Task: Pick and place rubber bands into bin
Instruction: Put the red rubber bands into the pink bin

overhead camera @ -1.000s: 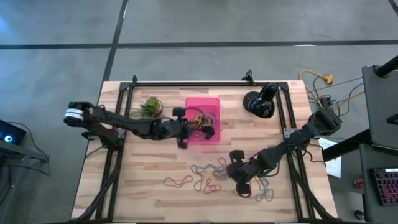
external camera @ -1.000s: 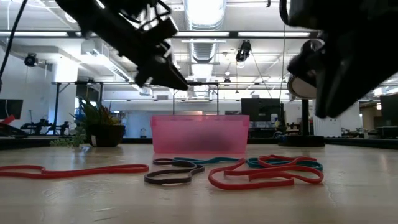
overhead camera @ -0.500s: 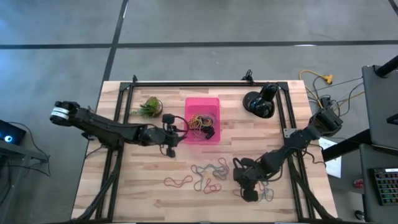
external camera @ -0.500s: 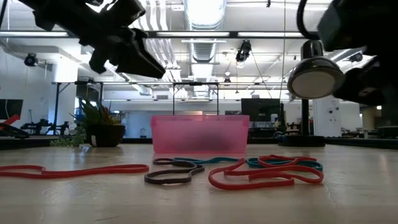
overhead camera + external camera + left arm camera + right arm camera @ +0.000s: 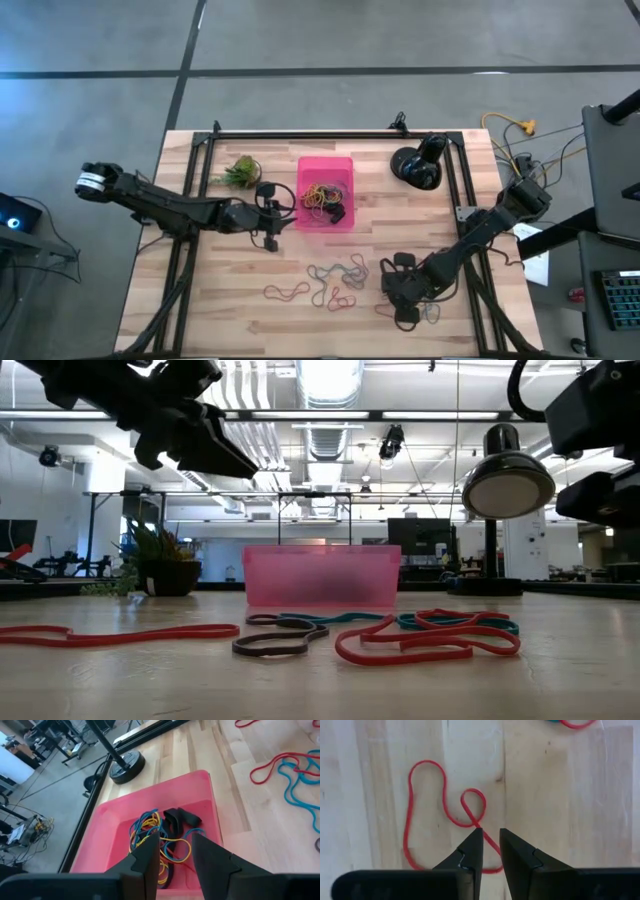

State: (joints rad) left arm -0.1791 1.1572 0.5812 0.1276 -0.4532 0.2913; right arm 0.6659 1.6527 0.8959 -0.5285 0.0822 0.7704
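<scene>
The pink bin (image 5: 326,163) (image 5: 320,588) sits mid-table toward the far side, with a tangle of rubber bands (image 5: 150,832) lying on its floor. My left gripper (image 5: 271,216) (image 5: 175,841) hovers open just left of the bin, raised above the table (image 5: 232,460) and holding nothing. Loose bands (image 5: 335,277) (image 5: 420,640) lie flat on the wood nearer the front. My right gripper (image 5: 401,298) (image 5: 490,836) hangs above them, narrowly open, its tips straddling a strand of a red band (image 5: 427,774) that lies flat below.
A small potted plant (image 5: 240,172) (image 5: 150,560) stands left of the bin. A round black object (image 5: 416,166) sits to the bin's right. Black rails (image 5: 330,133) frame the table's far edge and sides. More bands (image 5: 286,292) lie toward the near left.
My left gripper has drawn back from over the bin toward the table's left and risen. My right gripper has shifted a little toward the near edge and the right. The loose bands lie where they were.
</scene>
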